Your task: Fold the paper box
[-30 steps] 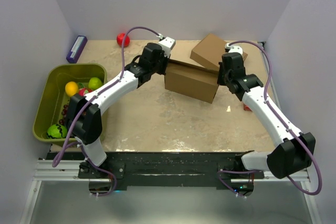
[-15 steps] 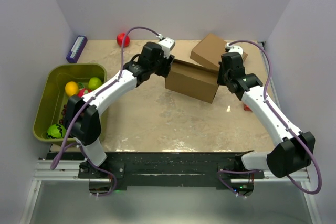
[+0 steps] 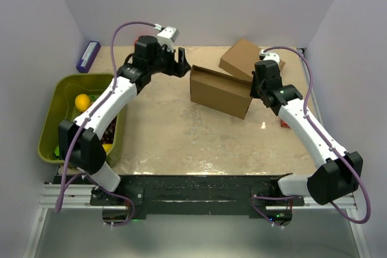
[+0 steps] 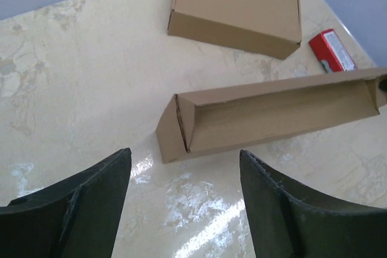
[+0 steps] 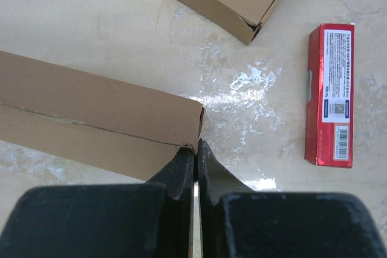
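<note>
At the far left a purple box (image 3: pixel 89 56) lies by the wall; nearer, a green bin (image 3: pixel 57 89) holds a yellow fruit (image 3: pixel 82 101), its other contents mostly covered by the left arm; the left tool (image 4: pixel 184 160) hangs over the desk (image 3: pixel 175 131), jaws spread wide, nothing between them, clear of the paper box (image 4: pixel 266 116); that box sits mid-desk toward the far side as a long shallow carton, one long side gaping, its right end cut off in the left wrist view; a second carton (image 3: pixel 245 57) lies beyond it, apart; the right tool (image 5: pixel 195 147) has its jaws pressed together, tips at the box's right end corner; whether cardboard is pinched there I cannot tell; a red pack (image 5: pixel 331 95) lies further right, mostly hidden by the arm from above.
</note>
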Available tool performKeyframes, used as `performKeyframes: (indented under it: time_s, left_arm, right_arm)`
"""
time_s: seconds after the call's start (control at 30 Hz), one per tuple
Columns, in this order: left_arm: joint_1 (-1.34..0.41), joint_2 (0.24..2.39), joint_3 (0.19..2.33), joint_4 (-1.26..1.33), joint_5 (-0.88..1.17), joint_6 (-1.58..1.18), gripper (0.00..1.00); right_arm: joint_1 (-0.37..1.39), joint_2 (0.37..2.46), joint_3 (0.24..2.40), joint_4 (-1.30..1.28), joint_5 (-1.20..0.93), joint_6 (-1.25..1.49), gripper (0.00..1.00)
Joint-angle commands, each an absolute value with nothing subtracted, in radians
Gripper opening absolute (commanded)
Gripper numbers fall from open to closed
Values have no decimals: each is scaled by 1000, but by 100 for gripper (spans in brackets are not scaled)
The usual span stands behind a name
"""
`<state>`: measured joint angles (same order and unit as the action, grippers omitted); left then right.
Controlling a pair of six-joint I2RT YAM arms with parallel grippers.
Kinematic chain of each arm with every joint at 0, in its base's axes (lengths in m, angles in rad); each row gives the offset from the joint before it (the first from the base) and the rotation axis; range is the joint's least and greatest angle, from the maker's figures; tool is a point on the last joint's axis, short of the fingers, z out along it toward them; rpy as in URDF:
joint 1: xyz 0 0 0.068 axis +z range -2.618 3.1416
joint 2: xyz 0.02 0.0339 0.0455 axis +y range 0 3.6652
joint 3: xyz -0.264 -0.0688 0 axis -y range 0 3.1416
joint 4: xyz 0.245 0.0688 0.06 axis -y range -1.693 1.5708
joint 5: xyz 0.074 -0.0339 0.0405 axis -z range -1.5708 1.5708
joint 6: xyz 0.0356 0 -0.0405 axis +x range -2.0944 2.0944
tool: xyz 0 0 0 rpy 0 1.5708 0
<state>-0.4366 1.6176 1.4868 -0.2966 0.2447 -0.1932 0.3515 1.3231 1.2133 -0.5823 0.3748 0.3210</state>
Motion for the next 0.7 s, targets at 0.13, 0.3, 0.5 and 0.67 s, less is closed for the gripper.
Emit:
performKeyframes:
  time_s: [0.13,0.3,0.5,0.67]
  left_arm:
    - [-387,1681,1552,-149,391,-327,74]
    - [-387,1756,1592,-98,397,-365,73]
    - [-387,1833,1628,-81,399,-374,72]
    - [-387,1864,1618,-60,399,-380,67]
  right_arm:
    - [359,1358,1175,-727,327,330,0]
    - [357,1353,1170,-729,324,328,0]
    - [357,1356,1167,-729,328,328,0]
    - [357,1359,1167,-729,327,328,0]
